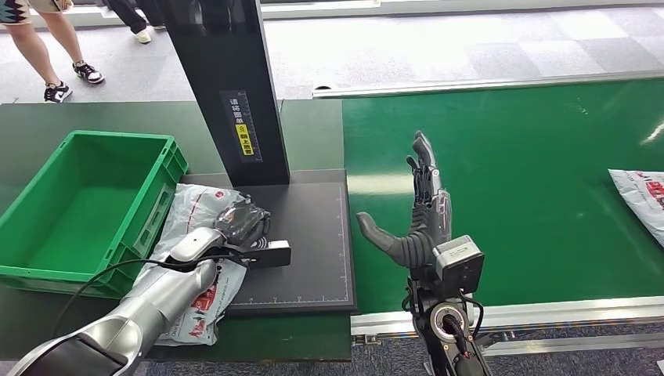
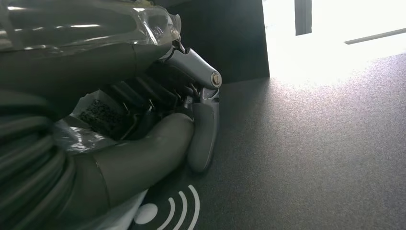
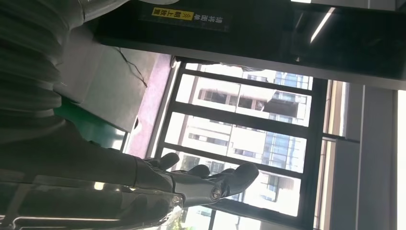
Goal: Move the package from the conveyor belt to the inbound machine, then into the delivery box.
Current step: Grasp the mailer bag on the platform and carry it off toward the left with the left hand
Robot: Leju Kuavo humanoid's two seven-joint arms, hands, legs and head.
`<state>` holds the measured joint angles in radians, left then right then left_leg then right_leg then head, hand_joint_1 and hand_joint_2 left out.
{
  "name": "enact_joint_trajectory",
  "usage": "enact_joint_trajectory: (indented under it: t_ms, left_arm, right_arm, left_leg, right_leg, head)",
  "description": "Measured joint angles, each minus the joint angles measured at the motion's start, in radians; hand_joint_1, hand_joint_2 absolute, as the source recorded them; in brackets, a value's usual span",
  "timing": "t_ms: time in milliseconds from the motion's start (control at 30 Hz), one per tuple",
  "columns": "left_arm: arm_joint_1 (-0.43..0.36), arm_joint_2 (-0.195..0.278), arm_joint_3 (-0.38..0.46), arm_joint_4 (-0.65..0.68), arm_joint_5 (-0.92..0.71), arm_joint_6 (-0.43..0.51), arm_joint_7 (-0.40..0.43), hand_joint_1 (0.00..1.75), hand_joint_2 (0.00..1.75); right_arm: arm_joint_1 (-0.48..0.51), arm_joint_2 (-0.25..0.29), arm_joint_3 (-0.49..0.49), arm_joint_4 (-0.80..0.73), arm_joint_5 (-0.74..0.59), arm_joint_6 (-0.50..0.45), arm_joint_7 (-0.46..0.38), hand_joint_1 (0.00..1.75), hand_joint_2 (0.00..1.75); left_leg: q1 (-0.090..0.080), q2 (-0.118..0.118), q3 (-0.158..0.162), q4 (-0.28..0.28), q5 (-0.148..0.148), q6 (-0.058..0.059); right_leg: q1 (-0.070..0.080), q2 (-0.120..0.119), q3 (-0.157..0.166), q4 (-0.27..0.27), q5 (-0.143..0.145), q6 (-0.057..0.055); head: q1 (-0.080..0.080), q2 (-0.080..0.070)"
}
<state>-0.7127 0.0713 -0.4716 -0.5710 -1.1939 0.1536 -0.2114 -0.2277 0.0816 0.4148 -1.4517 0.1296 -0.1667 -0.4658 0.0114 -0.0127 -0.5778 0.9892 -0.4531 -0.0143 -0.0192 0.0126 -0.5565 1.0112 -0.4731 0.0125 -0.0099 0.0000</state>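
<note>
A white and grey plastic package (image 1: 197,205) lies across the left edge of the inbound machine's black platform (image 1: 313,235), hanging over towards the green box. My left hand (image 1: 244,223) grips its crumpled top, fingers curled into the plastic. In the left wrist view the left hand (image 2: 191,110) closes on the bag's film (image 2: 95,115) just above the platform (image 2: 297,158). My right hand (image 1: 423,211) is raised over the near part of the green conveyor belt (image 1: 532,180), fingers straight and spread, holding nothing. The right wrist view has the right hand (image 3: 206,179) against a window.
The green delivery box (image 1: 78,204) stands left of the machine, with nothing in it. The machine's black column (image 1: 227,78) rises behind the platform. A second package (image 1: 642,192) lies on the belt at the far right. People's legs (image 1: 47,55) pass at the back left.
</note>
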Motion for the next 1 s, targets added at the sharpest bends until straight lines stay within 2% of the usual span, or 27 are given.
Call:
enact_joint_trajectory:
  t_ms: [233,433,700,1000]
  left_arm:
    - [-0.002,0.001,-0.015,0.0,0.023,-0.01,-0.014,1.75,1.75]
    - [0.031,0.006,-0.027,-0.035,0.084,0.08,-0.056,1.75,1.75]
    - [0.111,0.033,-0.041,-0.195,0.15,0.129,-0.074,1.75,1.75]
    - [0.211,0.08,-0.053,-0.536,0.265,0.157,-0.109,1.75,1.75]
  right_arm:
    - [0.0,-0.005,0.0,0.001,-0.004,-0.002,0.0,0.0,1.75]
    - [0.002,-0.013,0.0,0.001,-0.012,-0.011,-0.002,0.0,1.75]
    - [0.008,-0.02,0.0,0.001,-0.013,-0.024,-0.002,0.0,1.75]
    - [0.023,-0.023,-0.002,0.0,-0.009,-0.048,-0.002,0.0,1.75]
  left_leg:
    - [0.0,0.0,-0.001,0.0,0.0,0.0]
    - [0.0,0.0,-0.001,0.0,0.0,0.0]
    - [0.0,0.0,-0.009,0.001,0.0,0.0]
    - [0.0,0.0,-0.015,0.001,0.0,0.0]
  right_leg:
    - [0.0,0.0,0.0,0.0,0.0,0.001]
    - [0.0,0.0,-0.002,0.0,0.0,0.001]
    - [0.0,0.0,-0.009,0.0,0.0,0.001]
    - [0.0,0.0,-0.016,0.0,0.0,0.001]
  head:
    - [0.0,0.0]
    - [0.0,0.0]
    - [0.0,0.0]
    - [0.0,0.0]
